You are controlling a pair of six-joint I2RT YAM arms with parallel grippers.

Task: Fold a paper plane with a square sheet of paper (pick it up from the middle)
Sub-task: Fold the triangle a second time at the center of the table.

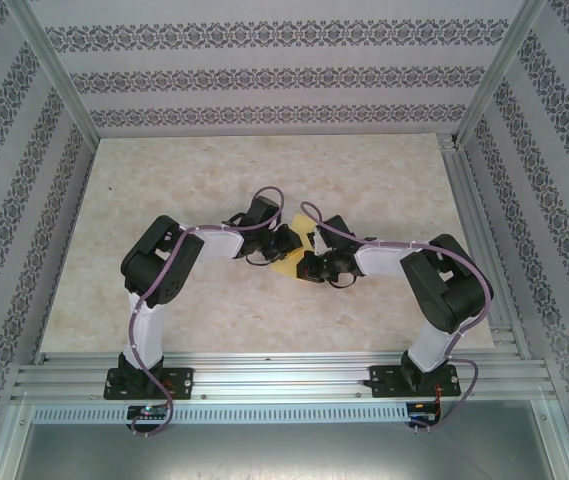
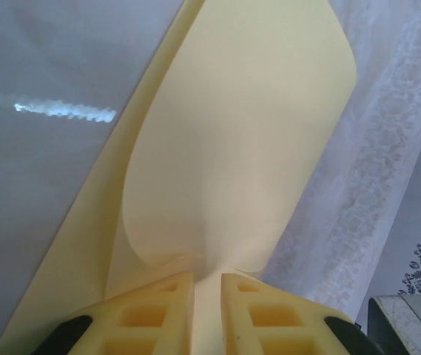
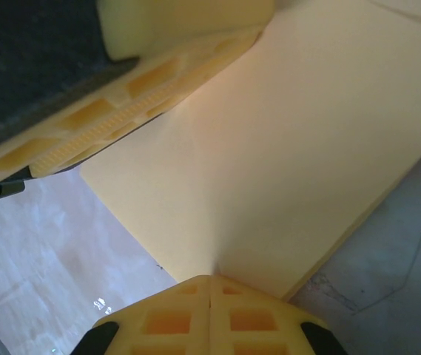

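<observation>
The top external camera sits high above and behind the arm bases, looking down and forward over the whole table (image 1: 164,180) to the back wall (image 1: 284,80), far enough back to take in both arms entire. The left wrist camera sits just behind the left gripper (image 2: 207,277) and looks along its fingers, very near the yellow sheet (image 2: 240,133). The right wrist camera looks past the right gripper (image 3: 210,279) in the same way, equally near. Both wrist views share the sheet; the right one also catches a finger (image 3: 114,103) of the left gripper. The top view shows that same sheet, small, at mid-table.
</observation>
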